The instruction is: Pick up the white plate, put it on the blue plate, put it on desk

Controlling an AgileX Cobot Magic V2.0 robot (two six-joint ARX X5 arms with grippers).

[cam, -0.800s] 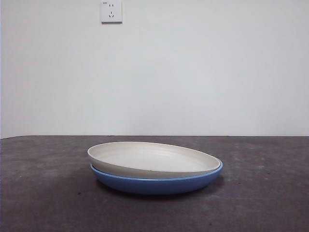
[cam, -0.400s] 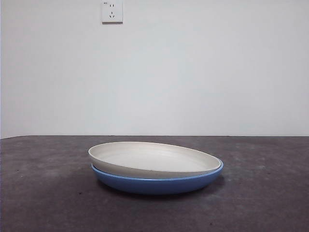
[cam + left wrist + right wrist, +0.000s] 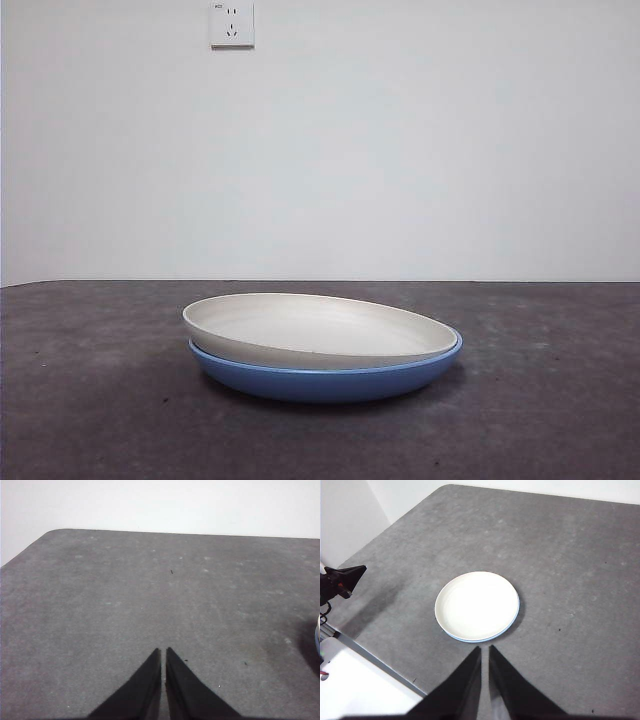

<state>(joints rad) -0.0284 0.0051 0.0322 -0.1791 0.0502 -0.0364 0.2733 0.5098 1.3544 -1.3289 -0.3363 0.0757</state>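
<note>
The white plate (image 3: pixel 320 328) lies slightly tilted inside the blue plate (image 3: pixel 330 381) on the desk (image 3: pixel 90 400), in the middle of the front view. In the right wrist view the white plate (image 3: pixel 476 605) covers the blue plate (image 3: pixel 514 619), which shows only as a thin rim. My right gripper (image 3: pixel 485 649) is shut and empty, held high above the desk, apart from the plates. My left gripper (image 3: pixel 163 651) is shut and empty over bare desk; a sliver of the plates (image 3: pixel 318 632) shows at the picture's edge. It also shows in the right wrist view (image 3: pixel 342 580).
A wall socket (image 3: pixel 231 24) sits on the white wall behind the desk. The desk's edge and a white surface (image 3: pixel 355 685) beside it show in the right wrist view.
</note>
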